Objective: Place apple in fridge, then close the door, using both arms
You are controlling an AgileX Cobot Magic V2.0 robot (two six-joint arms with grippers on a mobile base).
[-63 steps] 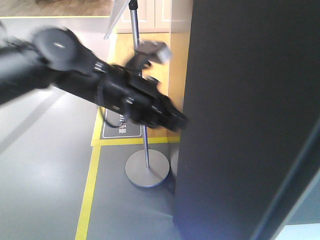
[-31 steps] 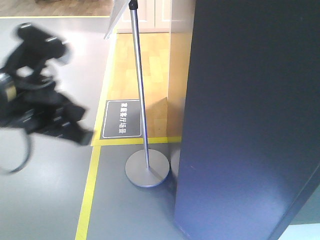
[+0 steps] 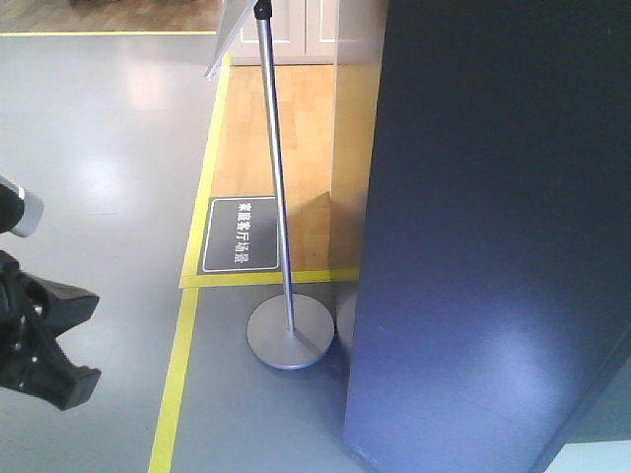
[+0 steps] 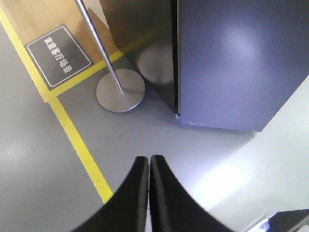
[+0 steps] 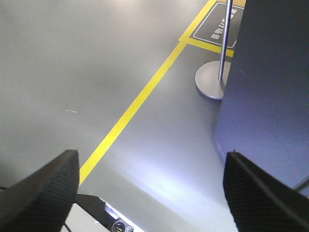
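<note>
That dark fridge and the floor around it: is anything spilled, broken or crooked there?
Nothing stands out. The fridge stands upright with its dark face unmarked, the floor around it is dry, and the sign stand beside it stands straight on its round base. The apple is not in view.

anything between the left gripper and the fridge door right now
Nothing visible does. Only grey floor with a yellow tape line lies between the left gripper, jaws together, and the door. The metal stand sits off to one side.

A glossy grey floor (image 3: 99,148) catches soft patches of light. A yellow tape line (image 3: 175,379) runs across it and frames a strip of wooden flooring (image 3: 301,128). A dark floor sign (image 3: 240,235) with white lettering lies there, beside a metal pole (image 3: 274,177) on a round base (image 3: 289,335). White panelled cabinets (image 3: 296,25) stand behind.
</note>
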